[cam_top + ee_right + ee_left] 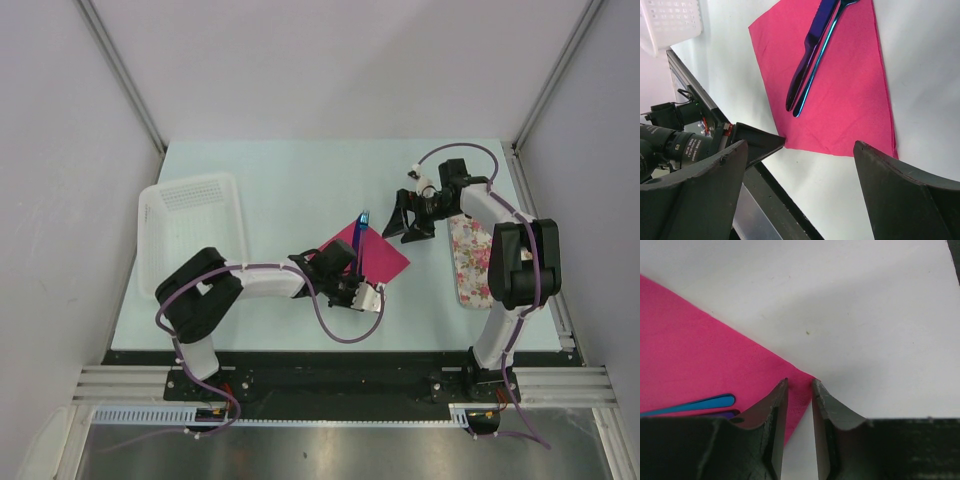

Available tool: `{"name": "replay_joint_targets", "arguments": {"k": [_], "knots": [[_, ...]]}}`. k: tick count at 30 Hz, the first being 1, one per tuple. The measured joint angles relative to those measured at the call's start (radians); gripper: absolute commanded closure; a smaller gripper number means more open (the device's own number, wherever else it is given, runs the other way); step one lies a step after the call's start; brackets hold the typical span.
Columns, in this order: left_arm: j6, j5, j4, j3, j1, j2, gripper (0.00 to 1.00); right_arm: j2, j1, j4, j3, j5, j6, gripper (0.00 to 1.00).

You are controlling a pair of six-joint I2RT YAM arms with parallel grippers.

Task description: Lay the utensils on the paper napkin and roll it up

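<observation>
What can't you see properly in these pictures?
- Right wrist view: the utensils are cut off by the top edge, so their heads are missing.
- Left wrist view: only two handle tips show; the rest lies past the left edge or behind the left fingers.
- Top view: the left arm covers the napkin's near corner.
- Top view: the right arm covers part of the flowery tray.

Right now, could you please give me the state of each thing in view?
paper napkin, flat, unrolled.
utensils, lying side by side on the napkin.
left gripper, narrowly open, fingers at the napkin's corner.
right gripper, wide open, holding nothing.
white basket, upright.
floral tray, lying flat.
</observation>
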Motion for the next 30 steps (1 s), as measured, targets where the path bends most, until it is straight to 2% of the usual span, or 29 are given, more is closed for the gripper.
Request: {"name": "replay_joint_targets", "arguments": {"k": [13, 18, 24, 30], "knots": [[-0.006, 0.019, -0.079, 0.032, -0.002, 0.008, 0.71, 0.000, 0.000, -0.003, 0.000, -0.013, 0.003, 0.09], [-0.016, 0.037, -0.098, 0.058, 0.002, 0.028, 0.79, 0.000, 0.000, -0.003, 0.000, -0.013, 0.008, 0.09], [-0.025, 0.047, -0.115, 0.084, 0.005, 0.048, 0.99, 0.001, -0.001, -0.003, 0.000, -0.013, 0.009, 0.09], [-0.037, 0.046, -0.127, 0.092, 0.003, 0.050, 1.00, 0.002, -0.002, -0.004, 0.000, -0.013, 0.011, 0.09]]}}
